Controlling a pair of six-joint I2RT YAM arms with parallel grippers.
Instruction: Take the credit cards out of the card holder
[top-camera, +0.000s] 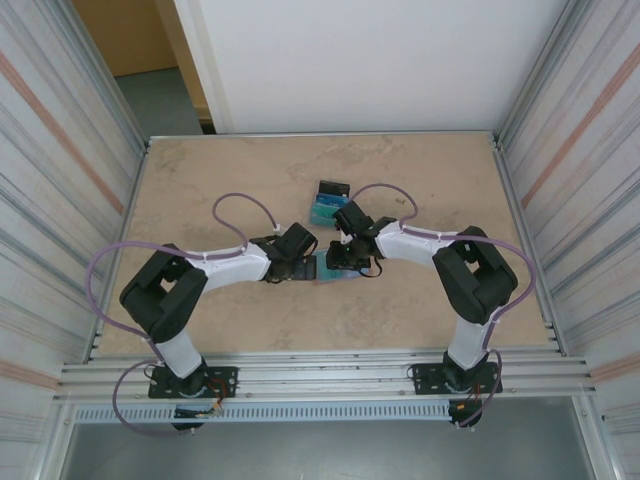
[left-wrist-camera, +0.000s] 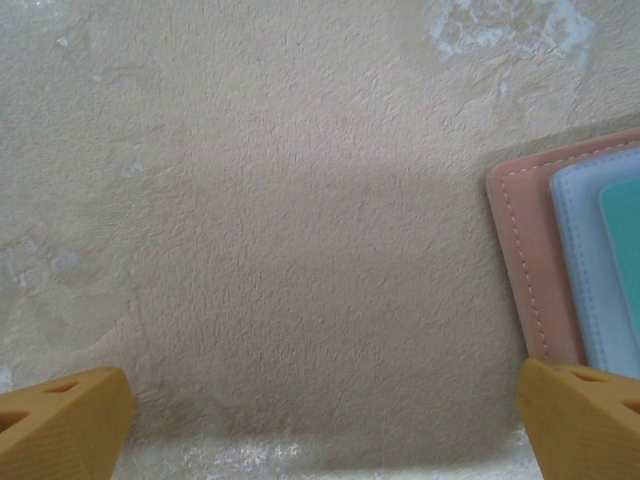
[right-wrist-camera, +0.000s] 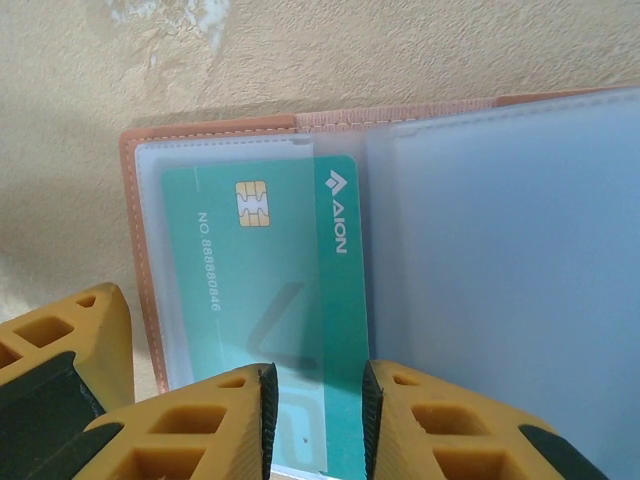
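Teal card (right-wrist-camera: 270, 290): long axis runs straight ahead of right pincer (right-wrist-camera: 315, 415).
Right pincer: narrow at its near end, perhaps gripping.
Left pincer (left-wrist-camera: 320, 425): wide, beside card holder (left-wrist-camera: 520, 260).

A beige, mottled table (top-camera: 250, 180) lies between ribbed metal side walls (top-camera: 60, 150) with reddish stripes, a white panel (top-camera: 370, 60) closes the back, and aluminium rails (top-camera: 320, 378) run along the near edge.
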